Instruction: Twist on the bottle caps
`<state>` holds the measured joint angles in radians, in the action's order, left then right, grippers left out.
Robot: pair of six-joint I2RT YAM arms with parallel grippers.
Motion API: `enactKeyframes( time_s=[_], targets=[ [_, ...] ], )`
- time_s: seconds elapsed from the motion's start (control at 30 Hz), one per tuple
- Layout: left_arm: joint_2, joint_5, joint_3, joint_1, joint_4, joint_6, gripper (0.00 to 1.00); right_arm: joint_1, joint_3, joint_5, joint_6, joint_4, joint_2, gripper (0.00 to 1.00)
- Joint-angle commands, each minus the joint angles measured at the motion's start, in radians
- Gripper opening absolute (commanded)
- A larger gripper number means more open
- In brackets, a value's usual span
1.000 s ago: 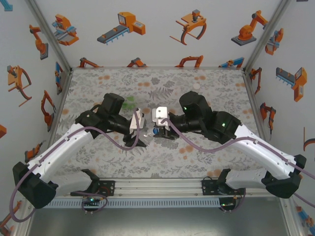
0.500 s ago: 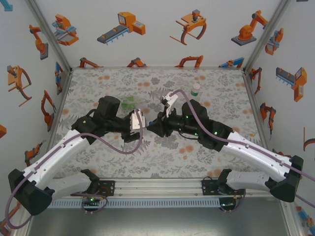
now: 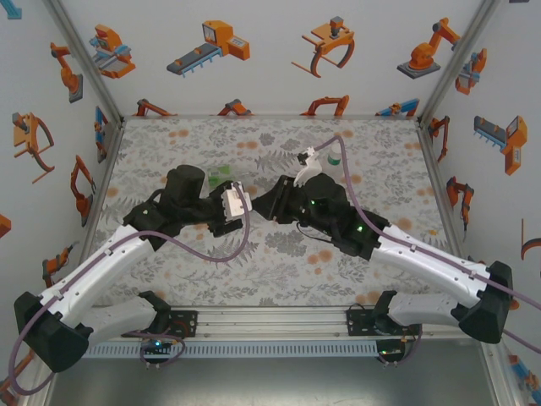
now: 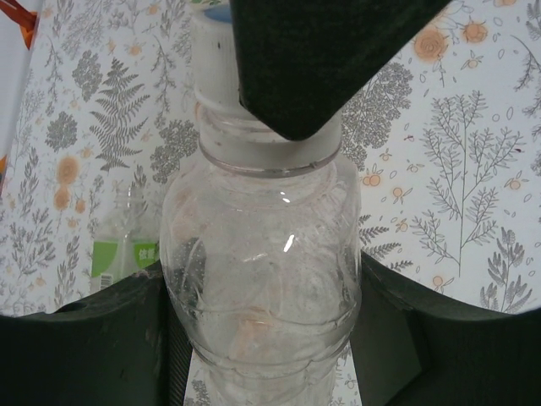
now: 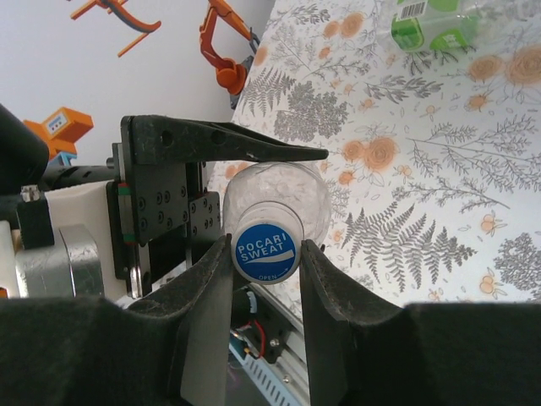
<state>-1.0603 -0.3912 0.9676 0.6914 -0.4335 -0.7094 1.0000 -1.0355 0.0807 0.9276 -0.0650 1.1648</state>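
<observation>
Rolling further round than a second ago, the right gripper (image 5: 266, 247) is pinching the blue cap (image 5: 265, 252) between its jaws, seemingly threading it on. The left gripper (image 4: 262, 338) is clamping the clear bottle (image 4: 262, 279) around its body (an anchor against the twist), keeping it between both arms.

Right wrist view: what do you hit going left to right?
Left gripper's fingers → blue cap, pinched in the right gripper → green-labelled bottle at top right. The held bottle overlaps the cap, so skipped.
</observation>
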Motion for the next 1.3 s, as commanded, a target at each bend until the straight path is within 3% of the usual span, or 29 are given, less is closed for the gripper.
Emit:
enactKeyframes(
  time_s=[0.0, 0.1, 0.23, 0.5, 0.7, 0.93, 1.03, 1.27],
  targets=[
    [0.031, -0.037, 0.003, 0.004, 0.075, 0.015, 0.0, 0.012, -0.038, 0.007, 0.066, -0.013, 0.002, 0.02],
    [0.03, -0.037, 0.001, 0.005, 0.076, 0.014, 0.0, 0.011, -0.018, 0.025, 0.058, 0.016, -0.018, 0.1],
    [0.027, -0.038, 0.003, 0.005, 0.075, 0.016, 0.0, 0.012, 0.009, 0.022, 0.001, 0.082, -0.049, 0.35],
    [0.023, -0.049, 0.002, 0.005, 0.075, 0.015, 0.0, 0.011, -0.027, -0.029, -0.245, 0.043, -0.105, 0.61],
    [0.001, -0.11, 0.021, 0.005, 0.025, -0.003, 0.0, 0.012, -0.07, -0.102, -0.591, -0.039, -0.127, 0.61],
    [-0.036, -0.371, 0.07, 0.005, -0.108, -0.078, 0.0, 0.012, -0.121, -0.389, -1.069, -0.236, -0.162, 0.56],
    [-0.052, -0.443, 0.085, 0.006, -0.148, -0.101, 0.0, 0.012, -0.164, -0.456, -1.181, -0.353, -0.152, 0.56],
    [-0.083, -0.462, 0.113, 0.011, -0.201, -0.116, 0.0, 0.012, -0.206, -0.513, -1.349, -0.438, -0.139, 0.55]
  ],
)
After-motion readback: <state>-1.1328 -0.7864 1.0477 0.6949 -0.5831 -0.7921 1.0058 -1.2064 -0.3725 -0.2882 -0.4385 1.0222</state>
